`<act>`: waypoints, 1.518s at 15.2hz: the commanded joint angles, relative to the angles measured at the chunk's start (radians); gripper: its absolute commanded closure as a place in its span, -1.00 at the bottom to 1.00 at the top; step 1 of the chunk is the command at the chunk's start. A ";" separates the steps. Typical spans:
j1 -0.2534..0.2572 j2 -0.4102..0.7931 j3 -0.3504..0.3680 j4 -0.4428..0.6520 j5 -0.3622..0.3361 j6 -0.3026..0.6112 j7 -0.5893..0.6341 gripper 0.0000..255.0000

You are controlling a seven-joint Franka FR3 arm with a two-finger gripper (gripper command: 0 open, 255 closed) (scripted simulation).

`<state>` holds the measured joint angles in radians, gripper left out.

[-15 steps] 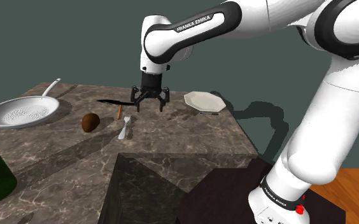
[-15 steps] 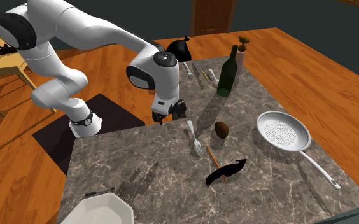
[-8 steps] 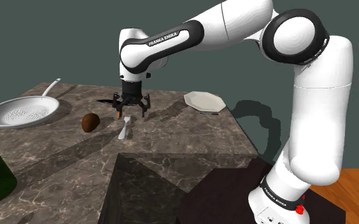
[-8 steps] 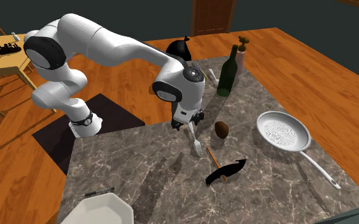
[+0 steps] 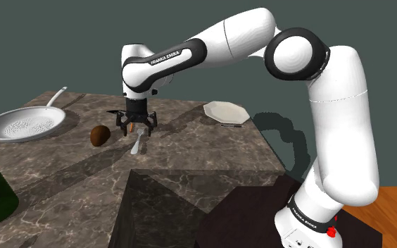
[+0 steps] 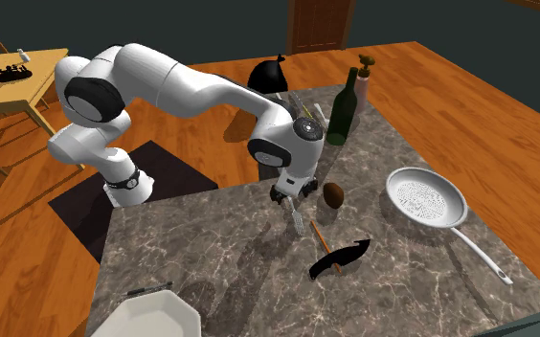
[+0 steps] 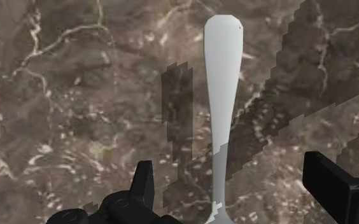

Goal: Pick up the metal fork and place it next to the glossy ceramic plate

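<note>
One pincer (image 5: 136, 129), jaws spread and grasping nothing, hangs just above the fork (image 7: 223, 95) on the table (image 5: 211, 151), left of centre in the shoulder view. The handle's long axis lies square across the jaws' closing line.

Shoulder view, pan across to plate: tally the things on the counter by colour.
Pale grey or white: 3 (pan, fork, plate)
Brown: 2 (round thing, thin stick)
Black: 2 (curved thing, thin thing by the plate)
Total: 7
</note>
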<state>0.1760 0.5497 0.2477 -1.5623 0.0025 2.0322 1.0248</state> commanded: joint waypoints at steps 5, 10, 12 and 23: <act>0.003 0.016 -0.002 -0.024 -0.003 0.040 0.002 -1.00; 0.003 0.016 -0.002 -0.024 -0.003 0.040 0.002 -1.00; 0.003 0.016 -0.002 -0.024 -0.003 0.040 0.002 1.00; 0.002 -0.002 0.001 -0.011 0.000 0.009 0.003 1.00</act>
<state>0.1779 0.5543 0.2475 -1.5756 0.0016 2.0501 1.0269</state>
